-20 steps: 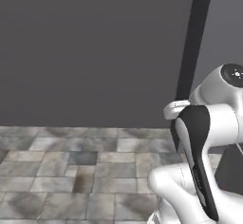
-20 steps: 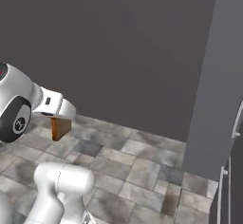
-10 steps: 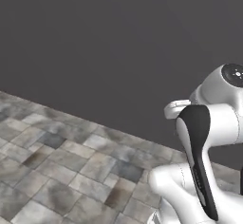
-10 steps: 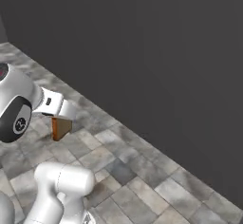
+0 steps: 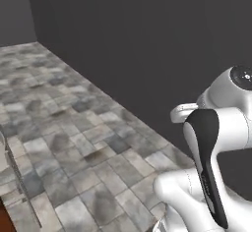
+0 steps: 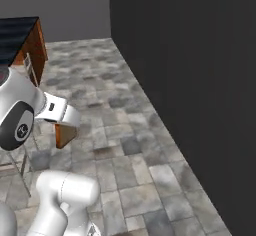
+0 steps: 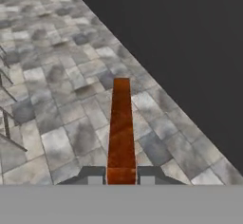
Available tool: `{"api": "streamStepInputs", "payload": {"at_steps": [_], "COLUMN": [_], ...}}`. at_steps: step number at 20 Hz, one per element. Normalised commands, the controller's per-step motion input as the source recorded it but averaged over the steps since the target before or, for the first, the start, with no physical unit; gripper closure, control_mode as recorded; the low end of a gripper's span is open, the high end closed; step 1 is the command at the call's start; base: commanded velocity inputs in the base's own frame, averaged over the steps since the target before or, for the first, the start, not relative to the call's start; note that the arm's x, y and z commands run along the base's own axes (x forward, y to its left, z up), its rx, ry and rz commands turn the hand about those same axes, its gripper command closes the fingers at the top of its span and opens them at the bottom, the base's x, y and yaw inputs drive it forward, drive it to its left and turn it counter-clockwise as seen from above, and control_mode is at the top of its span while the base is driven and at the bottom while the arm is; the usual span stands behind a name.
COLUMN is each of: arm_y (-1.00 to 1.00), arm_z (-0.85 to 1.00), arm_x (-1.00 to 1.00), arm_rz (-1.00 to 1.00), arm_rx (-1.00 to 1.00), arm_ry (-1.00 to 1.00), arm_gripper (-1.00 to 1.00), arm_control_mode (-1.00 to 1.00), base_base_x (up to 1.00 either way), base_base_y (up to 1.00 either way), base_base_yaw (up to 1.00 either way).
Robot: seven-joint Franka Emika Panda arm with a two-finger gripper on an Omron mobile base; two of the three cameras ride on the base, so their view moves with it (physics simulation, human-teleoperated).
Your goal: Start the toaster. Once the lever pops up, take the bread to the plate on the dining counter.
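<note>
Bread (image 7: 121, 128) is pinched edge-on between the closed gripper (image 7: 121, 176) jaws while the scenery is swung from blank wall toward the dining counter (image 6: 15, 35), so the carry is judged underway.

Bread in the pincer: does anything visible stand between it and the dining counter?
The bread is clamped in the pincer. Bare tiled floor lies toward the black-topped counter at the right base view's upper left; only thin chair legs stand near it.

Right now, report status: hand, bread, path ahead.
Hand shut on bread, carried edge-on above tiled floor. Dark wall close on one side. Dining counter ahead, plate not seen.
</note>
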Motion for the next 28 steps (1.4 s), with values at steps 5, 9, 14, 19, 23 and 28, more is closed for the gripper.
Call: {"api": "streamStepInputs", "payload": {"at_steps": [5, 9, 14, 19, 23, 28], "arm_y": [0.0, 0.0, 0.0, 0.0, 0.0, 0.0], "arm_z": [0.0, 0.0, 0.0, 0.0, 0.0, 0.0], "arm_x": [0.0, 0.0, 0.0, 0.0, 0.0, 0.0], "arm_rz": [0.0, 0.0, 0.0, 0.0, 0.0, 0.0], "arm_rx": [0.0, 0.0, 0.0, 0.0, 0.0, 0.0], "arm_ry": [0.0, 0.0, 0.0, 0.0, 0.0, 0.0], "arm_gripper": [1.0, 1.0, 1.0, 1.0, 1.0, 1.0], "arm_control_mode": [1.0, 1.0, 1.0, 1.0, 1.0, 1.0], "base_base_x": [0.67, 0.61, 0.59, 0.49, 0.41, 0.33], "base_base_y": [-0.14, -0.21, -0.3, -0.56, -0.7, -0.8], "base_base_yaw": [0.84, 0.84, 0.81, 0.73, 0.68, 0.64]}}
